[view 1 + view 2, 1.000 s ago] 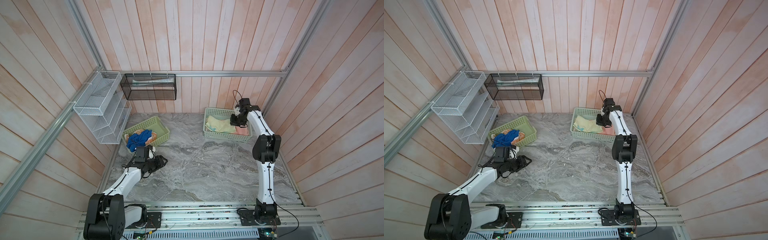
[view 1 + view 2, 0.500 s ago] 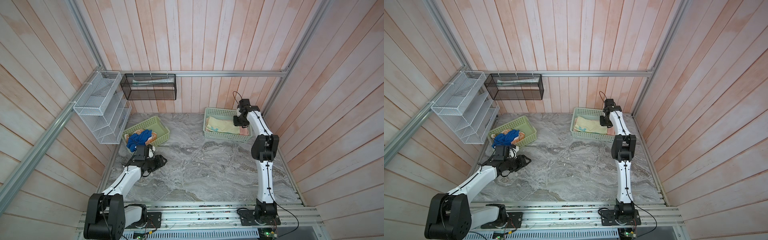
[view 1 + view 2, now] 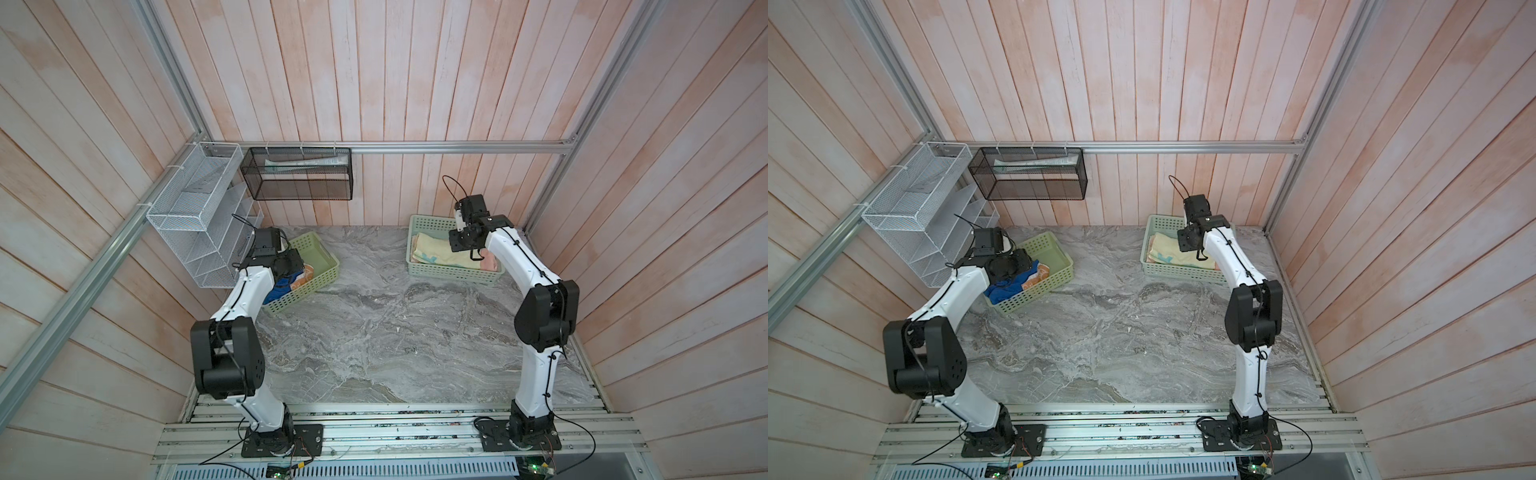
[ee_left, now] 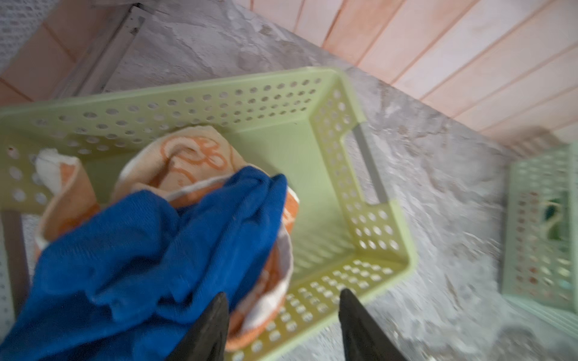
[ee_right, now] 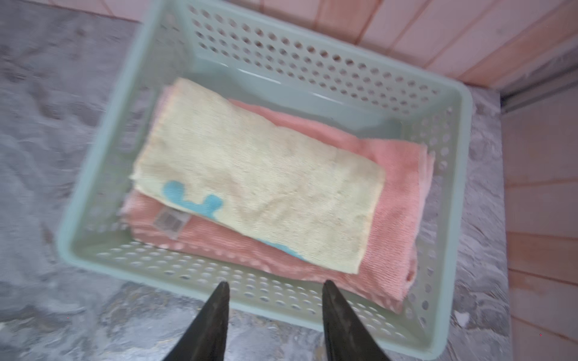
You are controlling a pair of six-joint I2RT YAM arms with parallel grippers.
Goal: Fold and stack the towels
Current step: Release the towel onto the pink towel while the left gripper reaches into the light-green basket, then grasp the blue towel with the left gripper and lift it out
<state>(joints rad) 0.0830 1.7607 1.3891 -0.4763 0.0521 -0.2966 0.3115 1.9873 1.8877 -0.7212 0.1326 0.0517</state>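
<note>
The left gripper (image 4: 281, 292) hangs over the yellow-green basket (image 4: 219, 103) at the back left of the counter (image 3: 374, 332). Its jaws stand partly apart with no cloth between them. One finger (image 4: 212, 325) shows against the edge of the heap below, but the blurred wrist view does not tell whether it touches. In that basket the blue towel (image 4: 140, 250) lies crumpled and unfolded on top of the orange towel (image 4: 194, 156), whose cream figures show at the far side. The rest of the basket floor is bare. The right gripper (image 5: 275, 282) hovers above the near wall of the pale green basket (image 5: 312, 62) at the back right of the counter, well apart from the other basket. Its jaws are likewise partly apart and hold nothing. Inside, the yellow towel (image 5: 250, 175) lies folded flat, with teal marks along one edge. It rests on the folded pink towel (image 5: 403, 175), which sticks out past it on several sides and shows a small label at one corner. In both top views each arm reaches to its own basket, and the middle of the counter carries no towel.
</note>
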